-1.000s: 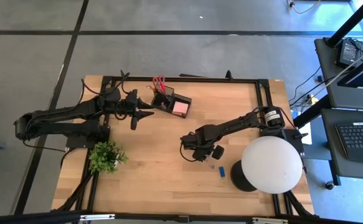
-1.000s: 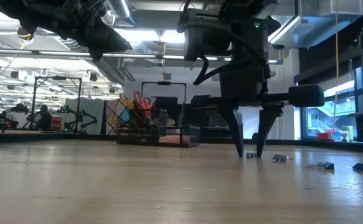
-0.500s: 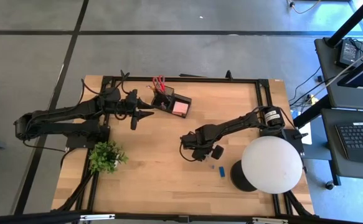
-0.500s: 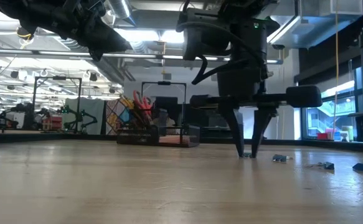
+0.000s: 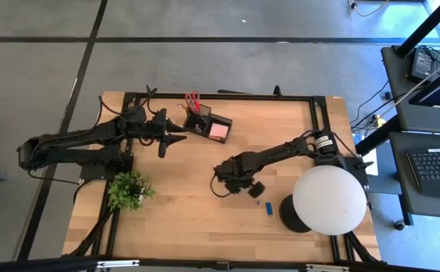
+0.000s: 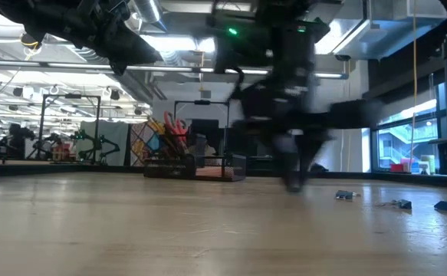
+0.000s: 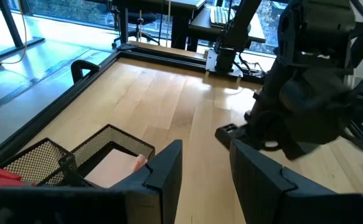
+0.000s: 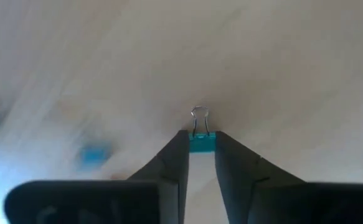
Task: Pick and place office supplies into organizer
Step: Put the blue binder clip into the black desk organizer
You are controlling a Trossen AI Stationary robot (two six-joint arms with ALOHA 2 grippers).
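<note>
Pinching a tiny teal binder clip [image 8: 201, 142], the right tool [image 8: 200, 152] sits near mid-desk. Looks like the pick step; next it needs carrying toward 11 o'clock to the black mesh organizer [image 5: 207, 125]. Left tool [image 7: 205, 163], fingers spread, waits beside that organizer.
</note>
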